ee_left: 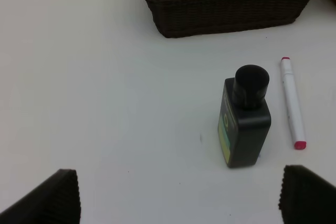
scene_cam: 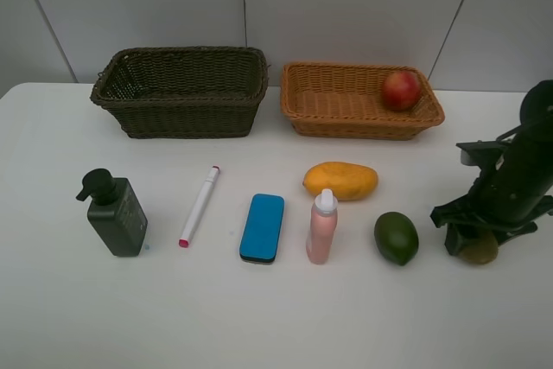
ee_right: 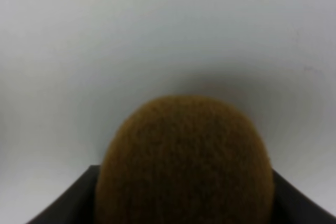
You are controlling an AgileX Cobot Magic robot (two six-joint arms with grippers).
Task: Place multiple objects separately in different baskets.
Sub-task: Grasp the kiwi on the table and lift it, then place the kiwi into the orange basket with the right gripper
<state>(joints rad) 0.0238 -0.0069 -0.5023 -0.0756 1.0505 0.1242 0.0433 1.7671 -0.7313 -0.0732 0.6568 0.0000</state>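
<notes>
Exterior high view: the right gripper (scene_cam: 477,244) sits low on the right of the table (scene_cam: 52,317), closed around the brown kiwi (scene_cam: 480,253), which lies on the tabletop near the green avocado (scene_cam: 396,238); the red pomegranate (scene_cam: 401,90) already rests in the orange-tan basket (scene_cam: 298,117), so we judge the kiwi belongs there too; the dark green basket (scene_cam: 181,118) holds nothing we can see. Left wrist view: the left gripper (ee_left: 181,203) hangs spread wide and empty, near the pump bottle (ee_left: 244,124) and the marker (ee_left: 292,103). Right wrist view: the kiwi fills the frame between the dark fingers (ee_right: 63,203), pinched from both sides; we should lift straight up, clear the avocado, cross the basket rim, and let go low so the fruit does not roll.
</notes>
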